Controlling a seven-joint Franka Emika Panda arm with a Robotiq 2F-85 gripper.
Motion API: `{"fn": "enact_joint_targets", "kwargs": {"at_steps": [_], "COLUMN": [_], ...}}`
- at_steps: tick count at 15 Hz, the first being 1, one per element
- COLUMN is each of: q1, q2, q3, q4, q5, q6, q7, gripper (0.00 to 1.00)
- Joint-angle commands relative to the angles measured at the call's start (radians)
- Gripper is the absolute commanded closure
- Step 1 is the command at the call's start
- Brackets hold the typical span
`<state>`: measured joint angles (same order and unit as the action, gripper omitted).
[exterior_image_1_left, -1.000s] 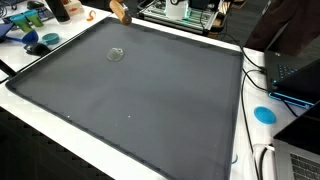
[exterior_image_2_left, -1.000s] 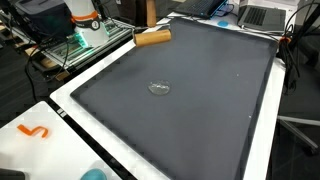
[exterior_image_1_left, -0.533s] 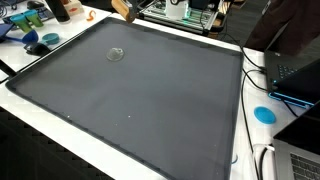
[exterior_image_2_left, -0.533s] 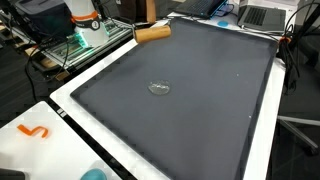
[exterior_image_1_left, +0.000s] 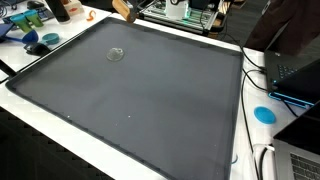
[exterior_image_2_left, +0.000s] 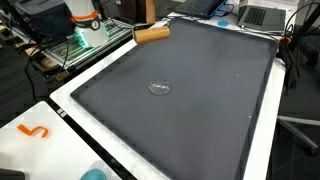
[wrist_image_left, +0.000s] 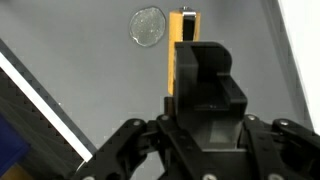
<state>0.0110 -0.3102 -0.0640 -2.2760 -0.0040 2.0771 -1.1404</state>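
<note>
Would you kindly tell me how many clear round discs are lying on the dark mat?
1. The clear disc lies on the dark mat, near one corner and apart from its rim; none appears hidden.

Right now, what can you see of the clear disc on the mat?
The disc is small, round and see-through, like glass or clear plastic. It lies flat on the dark grey mat, toward one end and well inside the edge. Only the mat touches it; nothing covers it.
</note>
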Motion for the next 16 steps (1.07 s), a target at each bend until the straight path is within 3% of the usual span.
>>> {"fn": "enact_joint_targets", "kwargs": {"at_steps": [1,8,16], "q1": [0.008,-0.017,-0.060], "q2": [0.059,0.213,0.343], "q3": [-0.039,-0.078,-0.060], "q4": [0.027,0.031,0.078], "q5": [0.021,0.029,0.037], "q6": [-0.025,0.005,0.103], "q7": [-0.047,-0.356,-0.470], "gripper": [0.76,0.76,0.76]}}
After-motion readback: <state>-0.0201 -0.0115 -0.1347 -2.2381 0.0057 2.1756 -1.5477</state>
